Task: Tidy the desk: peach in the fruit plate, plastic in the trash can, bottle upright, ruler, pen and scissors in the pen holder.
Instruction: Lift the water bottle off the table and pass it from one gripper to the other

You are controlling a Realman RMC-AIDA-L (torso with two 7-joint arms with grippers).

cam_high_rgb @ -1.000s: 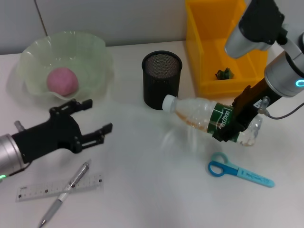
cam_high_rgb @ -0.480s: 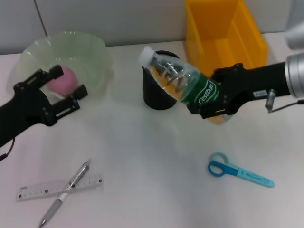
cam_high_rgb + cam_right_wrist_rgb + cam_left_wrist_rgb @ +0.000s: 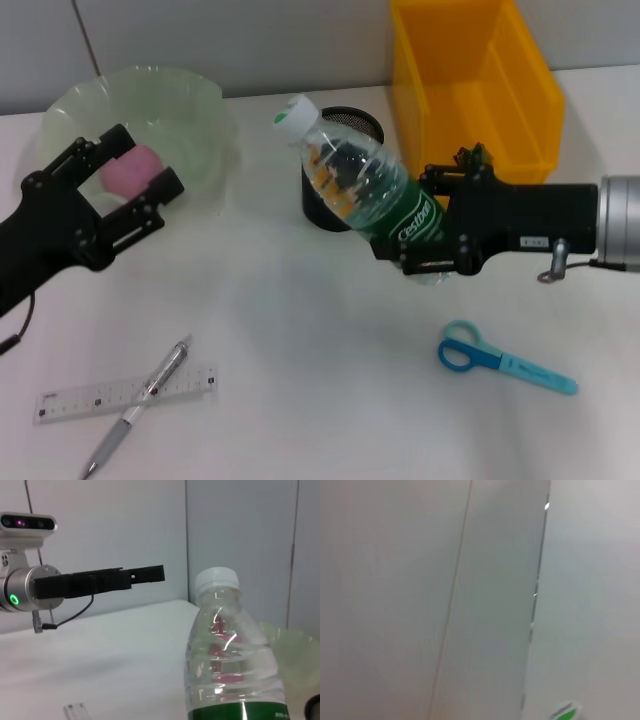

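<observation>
1. Clear plastic bottle [image 3: 370, 190], pinched at its green label by my right gripper [image 3: 425, 235], hangs tilted above the white desk [image 3: 300, 330] before the pen holder [image 3: 325, 205]; I judge uprighting underway, next lower it base-first. Left gripper [image 3: 110, 190], fingers spread, hovers by the fruit plate [image 3: 190, 110].
2. Left wrist: grey wall panels and a green-and-white sliver.
3. Right wrist: bottle [image 3: 230, 655] near-vertical, wall behind.

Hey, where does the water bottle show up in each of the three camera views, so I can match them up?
Head view: the bottle is mid-frame, tilted, cap toward the fruit plate, held in the right gripper in front of the pen holder.
Left wrist view: only a green-and-white sliver at the bottom edge, possibly its cap; cannot tell.
Right wrist view: the bottle fills the lower right, cap up.
Shared landmark: the left gripper, across from the bottle in the head and right wrist views.
</observation>
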